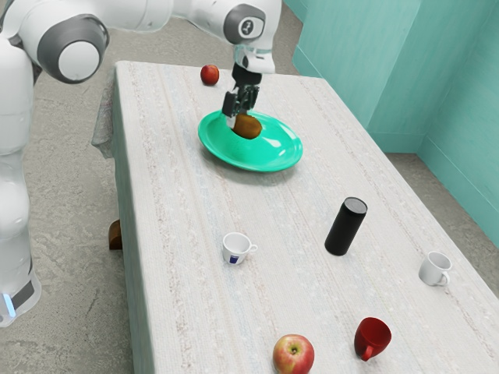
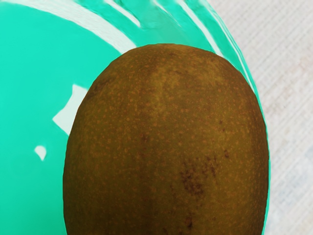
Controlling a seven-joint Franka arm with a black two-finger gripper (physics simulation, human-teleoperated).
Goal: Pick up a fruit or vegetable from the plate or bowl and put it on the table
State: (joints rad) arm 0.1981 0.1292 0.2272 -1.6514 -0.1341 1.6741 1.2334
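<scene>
Two apples, three cups and a black cylinder share the table with the plate I'm working over. Red apple (image 1: 210,75) sits beyond the green plate (image 1: 269,159), near its far rim. White cup with a blue label (image 1: 236,248) is on the near side, black cylinder (image 1: 345,227) upright toward the exterior view's right, white mug (image 1: 435,268) farther right. Red mug (image 1: 372,338) and red-yellow apple (image 1: 293,355) are near each other at the exterior view's bottom. Closest obstacle is the plate's raised rim, which surrounds the kiwi (image 1: 248,127) in the exterior view.

Kiwi is at the plate's far part, right at my gripper (image 1: 239,115). Can't tell if the gripper is open or closed on it, nor whether the kiwi is lifted or touching the plate.

Exterior view gives me the layout; wrist view adds skin detail: brown, orange flecks, a dark blotchy patch, plus glossy white reflections on the plate around it. One side of the kiwi overlaps the rim there, with cloth just beyond.

Surface is a pale, streaky woven tablecloth (image 1: 179,202) draped over the edge. Teal walls (image 1: 351,62), mottled grey floor (image 1: 70,156), a brown curved piece (image 1: 115,234) low beside the table.
</scene>
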